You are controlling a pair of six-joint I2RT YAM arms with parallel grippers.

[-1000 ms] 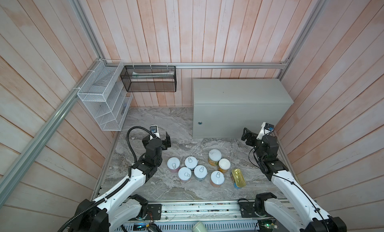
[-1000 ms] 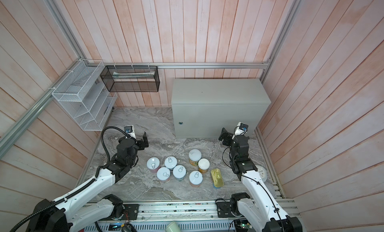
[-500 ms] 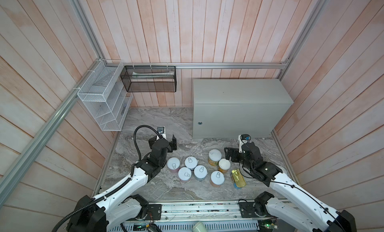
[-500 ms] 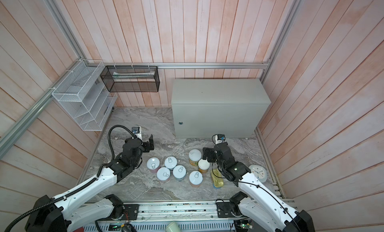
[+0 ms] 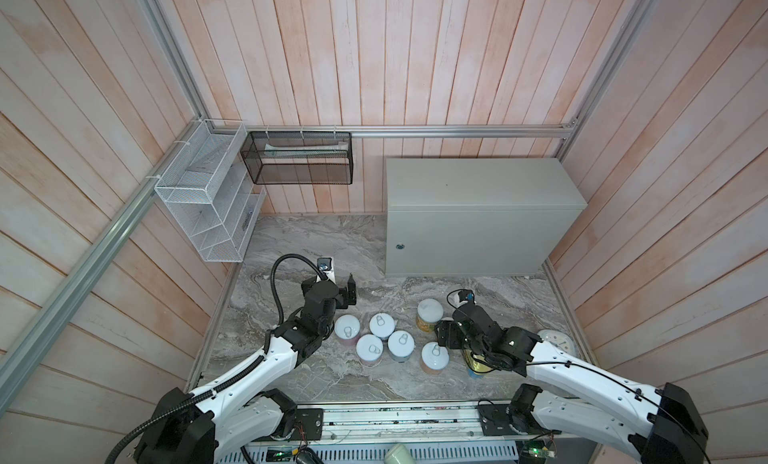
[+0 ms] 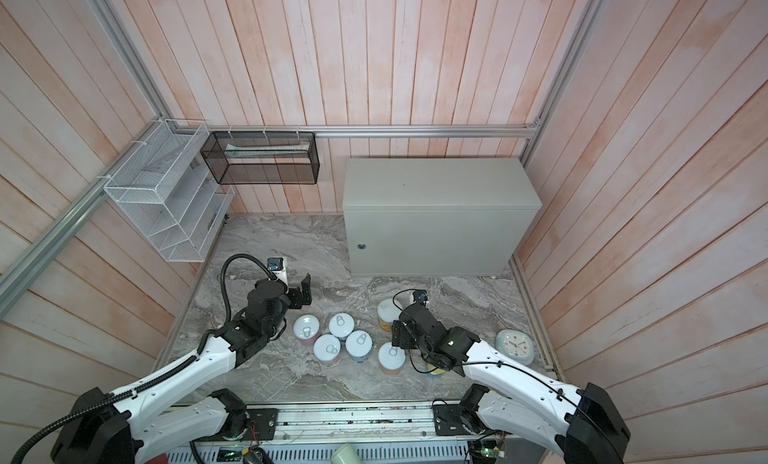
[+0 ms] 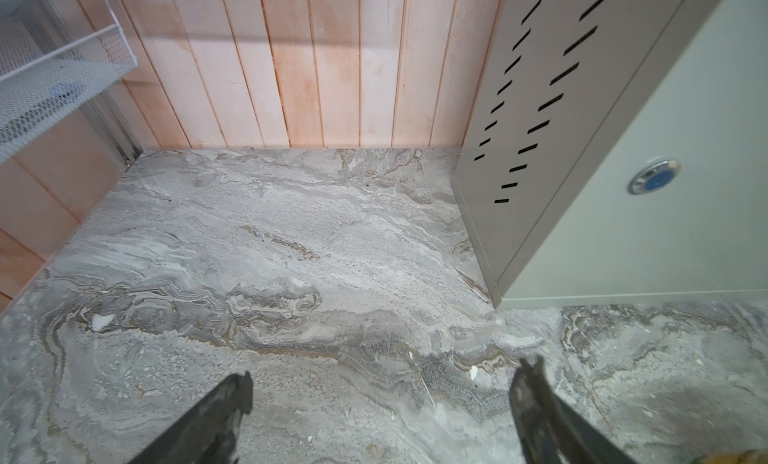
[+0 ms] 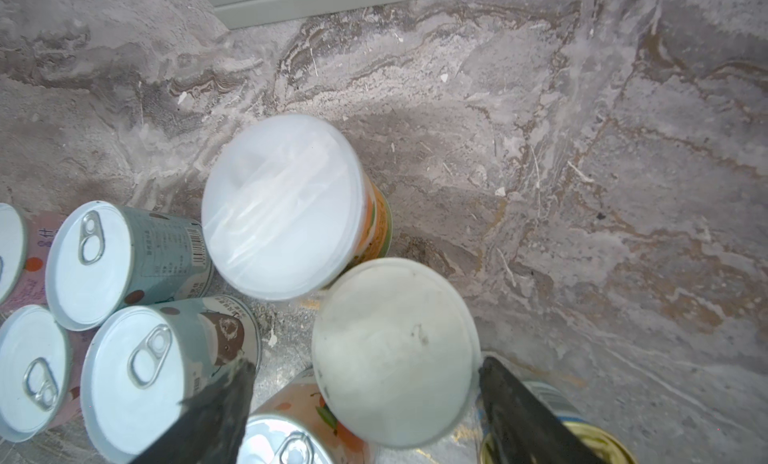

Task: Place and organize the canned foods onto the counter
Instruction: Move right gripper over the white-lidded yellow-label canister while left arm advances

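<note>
Several short pull-tab cans [image 5: 381, 325] [image 6: 340, 325] stand clustered on the marble floor in front of the counter [image 5: 478, 183] [image 6: 436, 183]. A white-lidded can [image 5: 429, 312] [image 8: 282, 204] stands to their right. In the right wrist view a second white-lidded can [image 8: 395, 349] sits between the fingers of my right gripper [image 8: 368, 364] [image 5: 444, 336]. One finger is at its rim and the other stands apart, so the jaws are open around it. The gold tin [image 8: 602, 445] [image 5: 478, 364] lies half under that arm. My left gripper [image 7: 386, 376] [image 5: 351, 291] hovers open and empty over bare floor, left of the cans.
A round white clock [image 5: 555, 343] [image 6: 514, 344] lies at the right edge of the floor. A white wire rack [image 5: 208, 208] and a black mesh basket [image 5: 299, 158] hang on the left and back walls. Bare marble [image 7: 291, 241] stretches left of the counter.
My right arm swung from near the counter's front down over the cans, and its jaws narrowed around a white-lidded can. My left arm moved forward and right towards the cans.
</note>
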